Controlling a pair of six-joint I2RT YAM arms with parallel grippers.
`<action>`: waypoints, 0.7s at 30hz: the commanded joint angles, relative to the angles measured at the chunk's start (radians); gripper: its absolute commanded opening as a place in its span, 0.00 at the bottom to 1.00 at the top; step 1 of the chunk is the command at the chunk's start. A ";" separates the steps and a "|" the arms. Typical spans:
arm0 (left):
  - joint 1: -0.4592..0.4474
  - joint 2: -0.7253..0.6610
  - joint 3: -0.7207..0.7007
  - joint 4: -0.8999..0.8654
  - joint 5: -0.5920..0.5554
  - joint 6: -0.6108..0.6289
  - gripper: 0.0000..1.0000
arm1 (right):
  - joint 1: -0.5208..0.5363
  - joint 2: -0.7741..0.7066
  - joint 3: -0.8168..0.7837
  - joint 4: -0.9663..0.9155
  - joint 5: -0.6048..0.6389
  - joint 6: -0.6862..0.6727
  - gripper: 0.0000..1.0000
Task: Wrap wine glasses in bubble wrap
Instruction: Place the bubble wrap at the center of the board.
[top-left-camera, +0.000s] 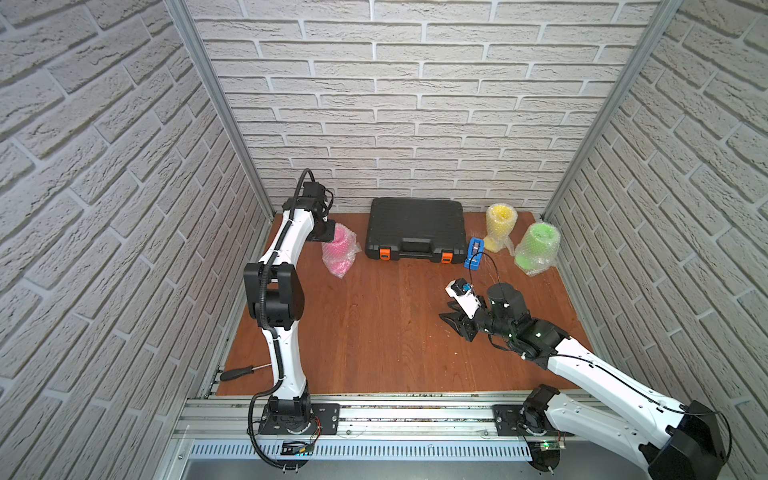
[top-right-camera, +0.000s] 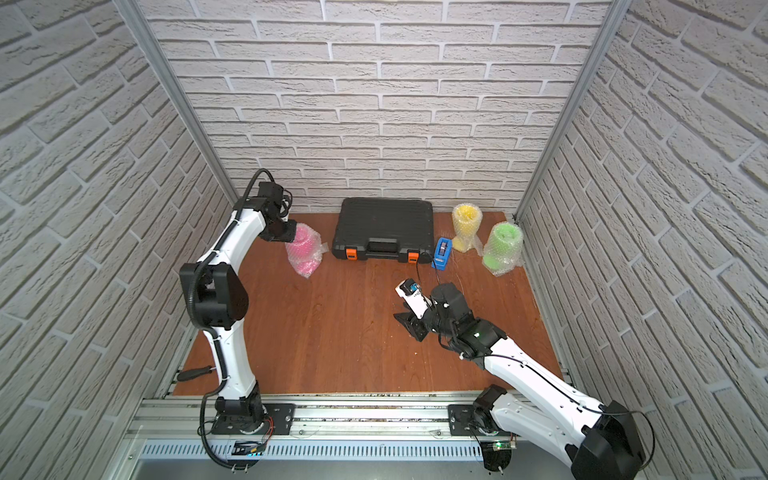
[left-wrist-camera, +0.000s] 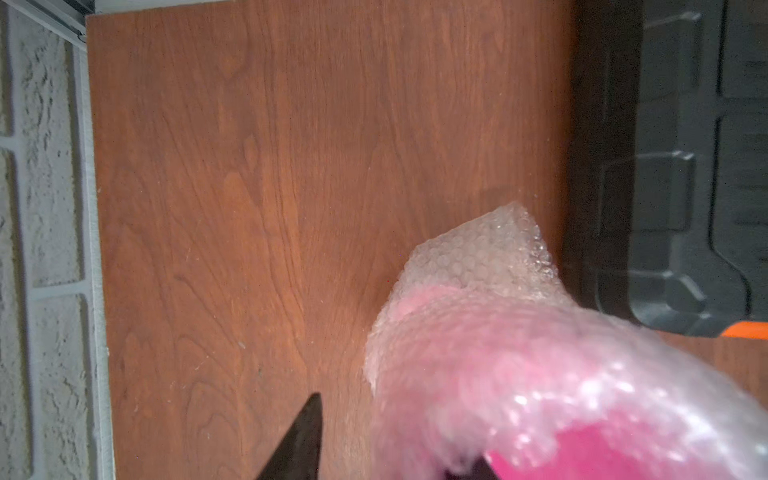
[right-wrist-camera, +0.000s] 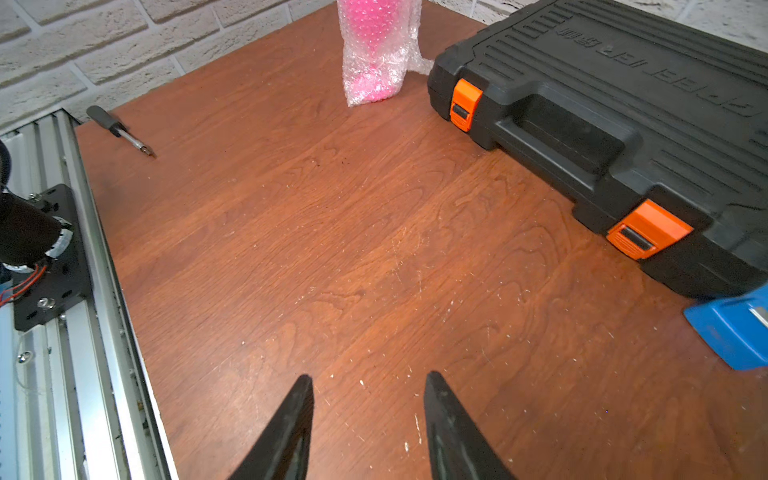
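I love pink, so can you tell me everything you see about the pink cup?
The pink goblet stands upright on the wooden table, near the back wall on the left arm's side, beside the black case. It looks like opaque hot-pink plastic, mouth up. Clear, crinkly bubble wrap is rolled around it, with loose corners sticking out. The left end effector hovers at its rim, open: one finger is clear of the wrap, the other mostly hidden behind it.
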 joint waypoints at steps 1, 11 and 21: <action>0.006 -0.073 -0.003 0.020 0.010 0.014 0.58 | -0.004 -0.033 0.041 -0.045 0.063 -0.032 0.47; 0.007 -0.141 0.047 -0.019 0.008 0.025 0.92 | -0.023 -0.037 0.107 -0.127 0.218 -0.041 0.51; 0.006 -0.517 -0.418 0.259 -0.056 -0.019 0.98 | -0.169 0.028 0.059 -0.009 0.579 0.083 1.00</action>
